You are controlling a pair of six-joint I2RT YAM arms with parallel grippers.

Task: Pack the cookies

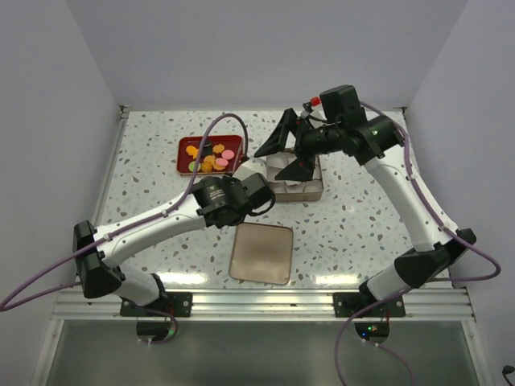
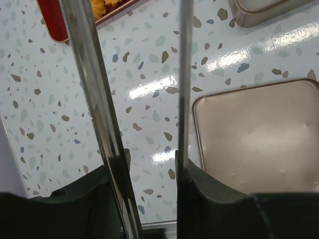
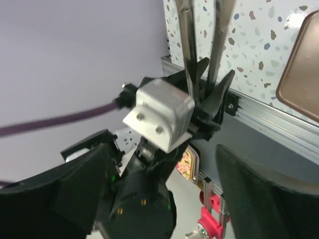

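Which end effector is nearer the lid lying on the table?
Left. The left end effector, gripping tongs, hangs just beyond the lid's far edge; the right end effector is farther back, over the tin.

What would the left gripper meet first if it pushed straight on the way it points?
Probably the red tray holding the cookies: the metal tongs held by the left gripper aim at its near edge. Their tips run off the top of the wrist view, so the gap is unclear.
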